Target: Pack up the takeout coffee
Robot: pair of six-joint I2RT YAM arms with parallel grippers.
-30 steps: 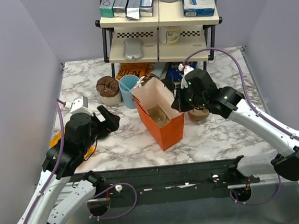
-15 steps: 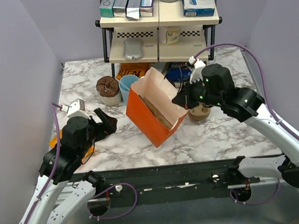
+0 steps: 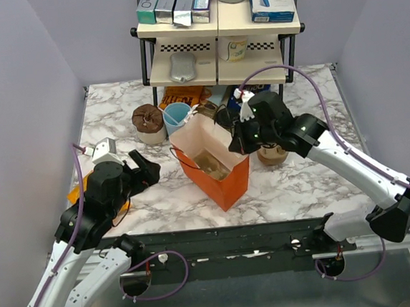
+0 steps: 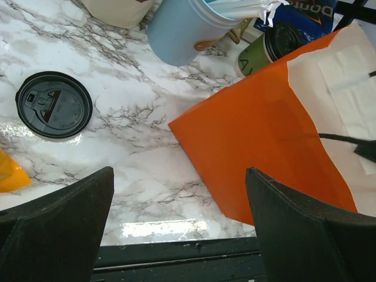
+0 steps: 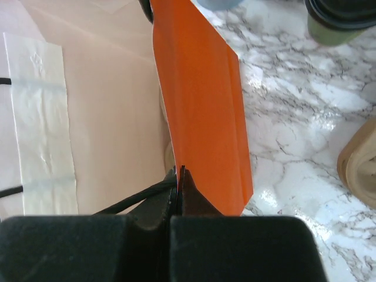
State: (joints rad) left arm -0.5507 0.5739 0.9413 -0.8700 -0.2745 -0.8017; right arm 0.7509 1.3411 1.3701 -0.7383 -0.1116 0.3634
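The takeout coffee (image 4: 275,48), olive-green with a black lid, stands on the table behind the orange paper bag (image 3: 217,174), right of the light blue cup (image 4: 182,29). It also shows at the top right of the right wrist view (image 5: 341,20). My right gripper (image 3: 235,141) is shut on the bag's right rim (image 5: 200,88), the fingertips (image 5: 187,187) pinching the paper beside a black handle cord. The bag stands open and something brown lies inside it. My left gripper (image 3: 148,171) is open and empty, well above the table left of the bag (image 4: 276,135).
A loose black lid (image 4: 54,104) lies on the marble left of the bag. Brown pulp carriers sit at back left (image 3: 148,122) and right of the bag (image 3: 272,155). A shelf rack (image 3: 220,44) with boxes stands at the back. An orange item (image 4: 9,176) lies at far left.
Half a second ago the bag leaned over to the right with its mouth tipped; now it stands upright again. My right gripper moved left with the rim. The left arm barely moved.
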